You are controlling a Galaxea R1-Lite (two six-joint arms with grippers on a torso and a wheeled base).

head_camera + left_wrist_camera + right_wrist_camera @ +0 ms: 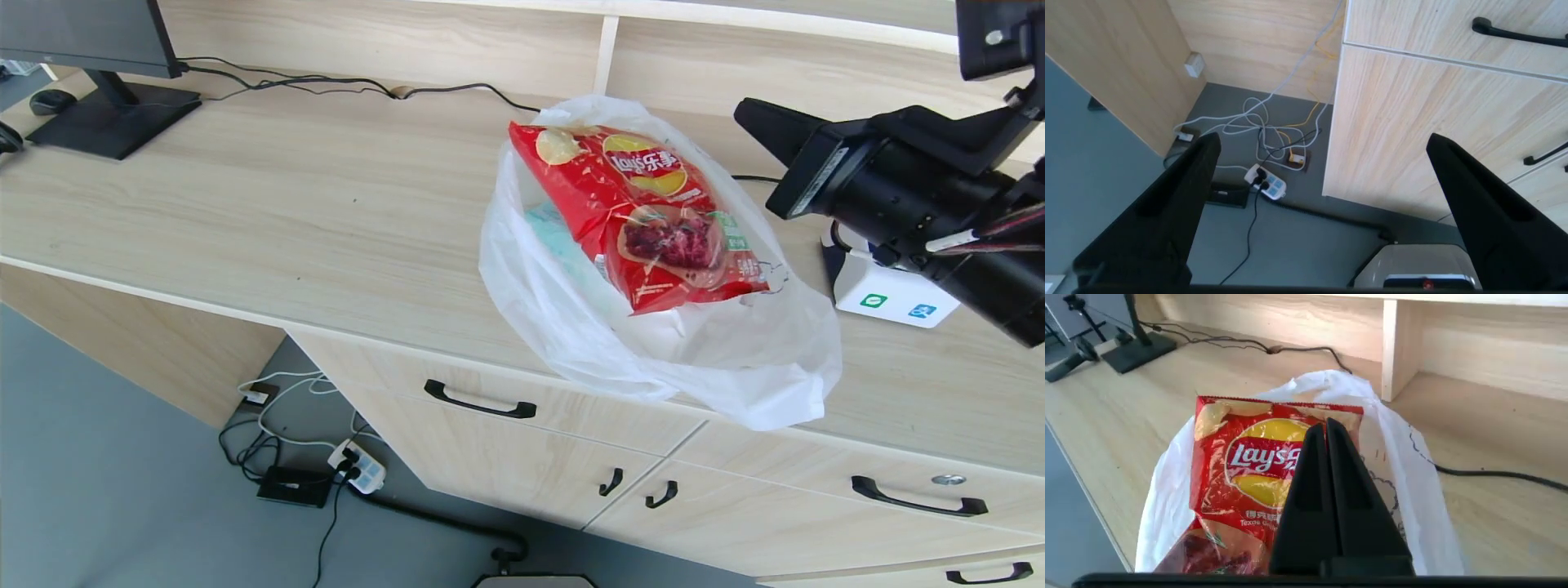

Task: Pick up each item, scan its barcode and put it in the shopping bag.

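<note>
A white plastic shopping bag (735, 359) lies on the wooden counter near its front edge, mouth open. A red chips bag (653, 220) sticks out of it, and a teal item (555, 237) shows inside beneath it. My right gripper (747, 114) hangs just right of the bag, above the counter, fingers pressed together and holding nothing. In the right wrist view the right gripper (1327, 433) points over the chips bag (1249, 465) and the shopping bag (1404, 457). My left gripper (1323, 147) is open, low beside the cabinet, over the floor.
A white scanner box (890, 294) sits on the counter under my right arm. A monitor stand (106, 106), a mouse (51, 100) and cables (326, 82) occupy the back left. Drawers (482, 400) front the counter. A power strip (359, 465) lies on the floor.
</note>
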